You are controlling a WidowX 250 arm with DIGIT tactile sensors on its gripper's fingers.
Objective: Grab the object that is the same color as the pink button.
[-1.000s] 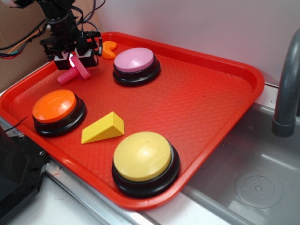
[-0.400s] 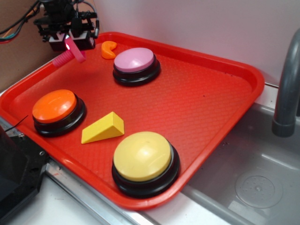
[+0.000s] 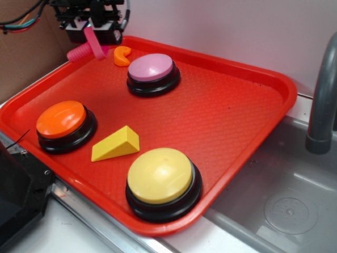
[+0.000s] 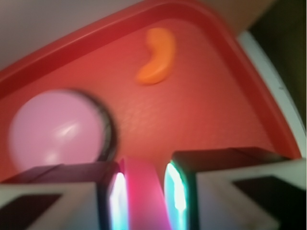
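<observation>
Bolt (image 3: 84, 49), hot pink: pinched by its flat head between our gripper (image 3: 93, 36) fingers, shaft jutting sideways; we advise keeping squeeze firm, lifting slowly.

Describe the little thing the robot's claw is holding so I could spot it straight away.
Look to the far left corner of the red tray, where the gripper hangs above the rim. Clamped in it is a small hot-pink toy bolt with a ribbed shaft, brighter than the pale pink button and straighter than the orange crescent.

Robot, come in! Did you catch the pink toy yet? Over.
Gripper shut on pink bolt. Bolt lifted off red tray. Nothing in the way.
</observation>
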